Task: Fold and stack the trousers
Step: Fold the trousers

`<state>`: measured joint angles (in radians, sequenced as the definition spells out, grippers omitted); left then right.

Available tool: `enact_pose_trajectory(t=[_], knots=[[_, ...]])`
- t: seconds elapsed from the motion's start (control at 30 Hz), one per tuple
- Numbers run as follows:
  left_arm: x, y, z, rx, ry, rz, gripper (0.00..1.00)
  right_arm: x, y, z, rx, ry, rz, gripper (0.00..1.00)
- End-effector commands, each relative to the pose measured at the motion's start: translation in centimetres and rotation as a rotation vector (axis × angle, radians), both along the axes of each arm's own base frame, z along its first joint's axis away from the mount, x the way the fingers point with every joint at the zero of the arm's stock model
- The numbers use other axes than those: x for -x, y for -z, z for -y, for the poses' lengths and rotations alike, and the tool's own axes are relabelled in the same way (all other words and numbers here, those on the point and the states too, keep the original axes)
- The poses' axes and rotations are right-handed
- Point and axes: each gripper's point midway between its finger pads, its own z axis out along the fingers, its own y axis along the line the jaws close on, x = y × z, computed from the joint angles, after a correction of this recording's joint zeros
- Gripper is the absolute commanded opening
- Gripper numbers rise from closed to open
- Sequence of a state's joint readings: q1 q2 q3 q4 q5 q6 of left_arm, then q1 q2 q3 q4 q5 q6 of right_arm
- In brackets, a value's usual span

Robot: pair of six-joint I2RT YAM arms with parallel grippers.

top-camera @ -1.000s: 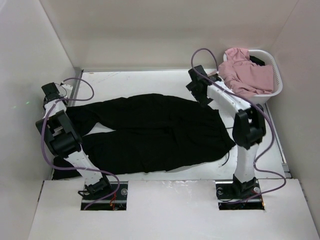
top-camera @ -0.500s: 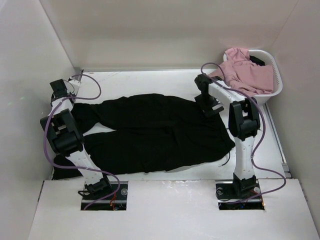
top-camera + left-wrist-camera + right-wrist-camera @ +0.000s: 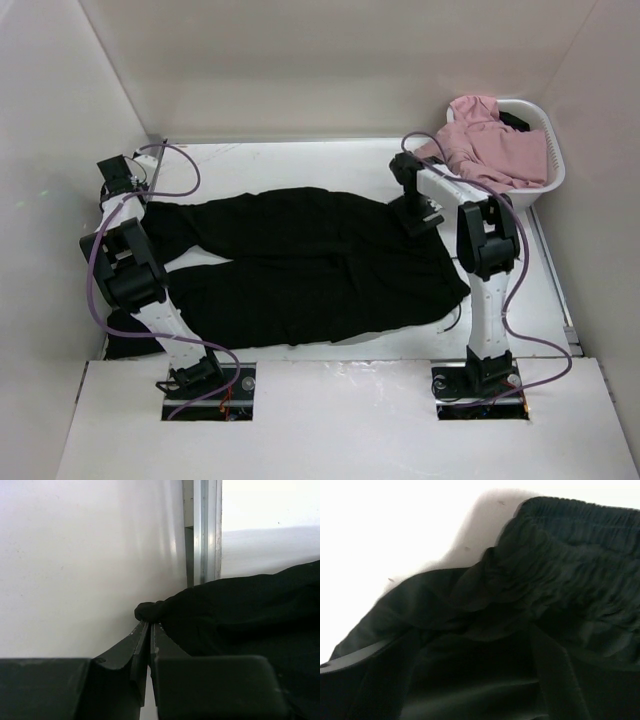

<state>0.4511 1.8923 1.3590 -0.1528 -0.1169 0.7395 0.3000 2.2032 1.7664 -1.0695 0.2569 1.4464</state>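
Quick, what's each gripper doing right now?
Left gripper: closed, pinching the edge of the trousers.
Right gripper: open, down at the trousers' waistband; cannot tell whether its fingers are moving, its view is dark and blurred.

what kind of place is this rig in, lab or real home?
Probably a lab test booth: plain white walls box in a white table, a left arm and right arm bolted at its near edge, black trousers laid out, one laundry basket.

The right pincer [image 3: 421, 216] has dropped onto the black trousers' [image 3: 300, 265] waistband, while the left pincer [image 3: 148, 625] edged slightly rightward.
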Motion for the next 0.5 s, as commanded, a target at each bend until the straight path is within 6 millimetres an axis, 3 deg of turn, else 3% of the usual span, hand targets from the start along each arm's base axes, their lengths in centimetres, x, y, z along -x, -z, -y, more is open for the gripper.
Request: enact_pose_trajectory(t=[0.0,0.03,0.07,0.17,0.27,0.37,0.47], knots=[[-1.2,-5.6,-0.5,-0.046,-0.011,0.142,0.03,1.4,1.5,-0.4,-0.053,-0.003,-0.001,0.68],[-1.2,-5.5,-0.5,-0.044,-0.012,0.141,0.03,1.4,1.5,-0.3,-0.071,0.006,0.041,0.29],[-1.1,-5.4,-0.4,-0.042,-0.013,0.140,0.03,1.4,1.6,-0.3,-0.095,0.014,0.072,0.03],[-1.1,-5.2,-0.4,-0.044,-0.004,0.133,0.02,1.4,1.8,-0.1,-0.154,0.014,0.113,0.00],[-1.8,-6.1,-0.7,-0.069,0.010,0.152,0.01,0.9,0.3,0.2,-0.122,-0.069,0.174,0.00],[-2.6,-8.6,-1.4,-0.135,0.031,0.184,0.01,-1.0,-4.5,-0.5,-0.030,-0.236,0.323,0.00],[-3.3,-12.1,-1.1,-0.207,0.070,0.226,0.01,-1.6,-9.9,-0.6,0.053,-0.326,0.482,0.00]])
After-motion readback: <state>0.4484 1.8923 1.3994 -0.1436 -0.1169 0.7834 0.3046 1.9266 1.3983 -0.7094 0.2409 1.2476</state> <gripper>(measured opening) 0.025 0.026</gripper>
